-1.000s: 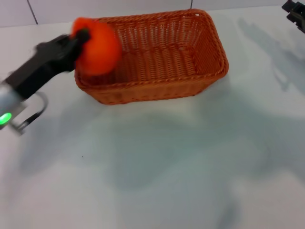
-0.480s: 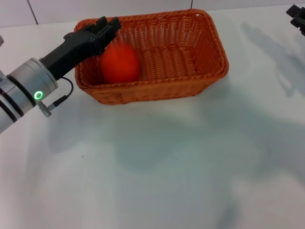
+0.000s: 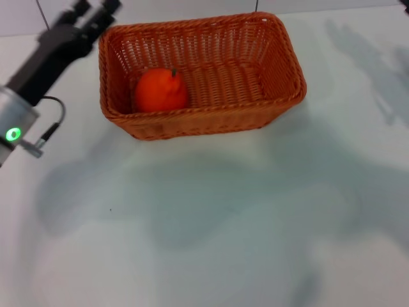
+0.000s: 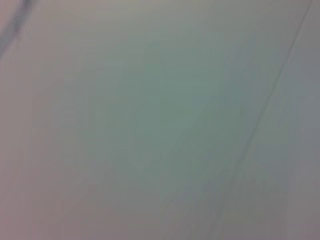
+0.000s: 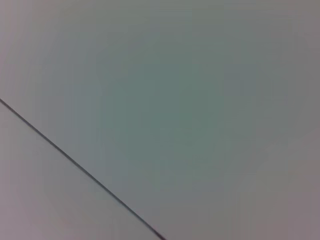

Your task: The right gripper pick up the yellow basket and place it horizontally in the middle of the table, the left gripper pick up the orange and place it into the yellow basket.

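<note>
The basket [image 3: 202, 77], an orange-brown woven wicker one, lies lengthwise on the white table [image 3: 211, 224] at the far middle. The orange [image 3: 160, 90] rests inside the basket at its left end, stem up. My left gripper [image 3: 94, 9] is raised beside and beyond the basket's left far corner, clear of the rim; its black fingers stand apart and hold nothing. The right gripper is out of view. Both wrist views show only a plain pale surface crossed by a thin dark line.
The left arm's silver wrist with a green light [image 3: 13, 134] and its cable connector [image 3: 35, 148] hang over the table's left side. Bare white tabletop fills the near half, with soft shadows on it.
The left gripper carried the orange over the basket, let it go inside at the left end, then drew back up and to the left, empty. The right gripper left the top right corner.
</note>
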